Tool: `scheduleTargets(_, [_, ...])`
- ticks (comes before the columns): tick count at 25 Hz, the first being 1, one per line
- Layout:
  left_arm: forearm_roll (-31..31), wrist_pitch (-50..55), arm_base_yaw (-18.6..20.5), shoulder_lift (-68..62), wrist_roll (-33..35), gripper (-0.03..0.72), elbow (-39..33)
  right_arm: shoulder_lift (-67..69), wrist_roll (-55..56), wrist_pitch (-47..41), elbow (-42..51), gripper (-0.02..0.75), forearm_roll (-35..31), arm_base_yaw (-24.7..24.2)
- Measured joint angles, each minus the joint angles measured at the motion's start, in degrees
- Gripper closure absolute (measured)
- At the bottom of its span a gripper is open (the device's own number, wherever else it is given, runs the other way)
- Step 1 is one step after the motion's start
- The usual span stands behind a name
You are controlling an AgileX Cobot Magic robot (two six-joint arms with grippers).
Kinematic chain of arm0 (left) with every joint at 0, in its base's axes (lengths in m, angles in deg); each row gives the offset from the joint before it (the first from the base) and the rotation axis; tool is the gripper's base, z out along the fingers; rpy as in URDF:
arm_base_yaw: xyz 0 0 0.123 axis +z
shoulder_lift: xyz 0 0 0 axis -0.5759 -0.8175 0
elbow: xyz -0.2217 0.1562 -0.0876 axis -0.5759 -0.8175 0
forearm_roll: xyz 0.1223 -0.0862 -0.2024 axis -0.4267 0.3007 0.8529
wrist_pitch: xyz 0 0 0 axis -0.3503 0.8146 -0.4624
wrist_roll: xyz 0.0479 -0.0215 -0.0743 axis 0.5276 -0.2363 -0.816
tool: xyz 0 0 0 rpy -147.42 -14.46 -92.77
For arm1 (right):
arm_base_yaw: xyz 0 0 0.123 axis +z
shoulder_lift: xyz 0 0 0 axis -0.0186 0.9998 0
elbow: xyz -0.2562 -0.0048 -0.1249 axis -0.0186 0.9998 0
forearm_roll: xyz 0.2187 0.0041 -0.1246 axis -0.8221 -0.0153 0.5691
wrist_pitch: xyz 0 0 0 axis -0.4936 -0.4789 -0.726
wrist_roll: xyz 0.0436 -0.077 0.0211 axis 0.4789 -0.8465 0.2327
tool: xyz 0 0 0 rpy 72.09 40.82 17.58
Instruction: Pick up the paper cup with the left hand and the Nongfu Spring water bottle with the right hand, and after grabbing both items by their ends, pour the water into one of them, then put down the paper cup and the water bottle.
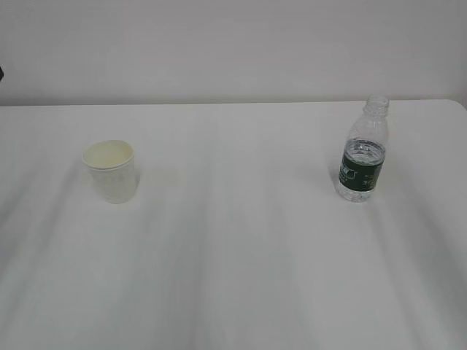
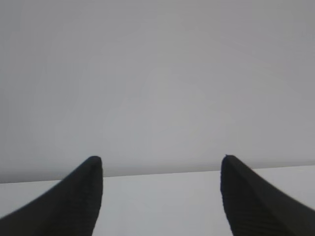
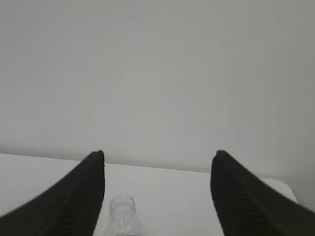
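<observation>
The paper cup (image 1: 110, 171) stands upright on the white table (image 1: 233, 277) at about 9 o'clock, and the water bottle (image 1: 363, 152) (no cap on it) stands far away at about 3 o'clock. The right pincer (image 3: 157, 169) is spread wide with nothing in it, and the bottle's mouth peeks up at 6 o'clock between its fingers (image 3: 74, 196). The left pincer (image 2: 161, 172) is spread wide and empty too, with no cup in its view.
</observation>
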Motion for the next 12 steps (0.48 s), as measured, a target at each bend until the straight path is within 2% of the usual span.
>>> scheduleTargets(6, [0.00,-10.61,0.00,-3.52,-0.61,0.162,-4.78,0.10,2.58,8.71,8.68,0.227,-0.24,0.00])
scheduleTargets(12, [-0.69,-12.97,0.00,-5.75,-0.94,0.165,-7.06,0.31,3.44,13.65,14.36,0.227,-1.21,0.00])
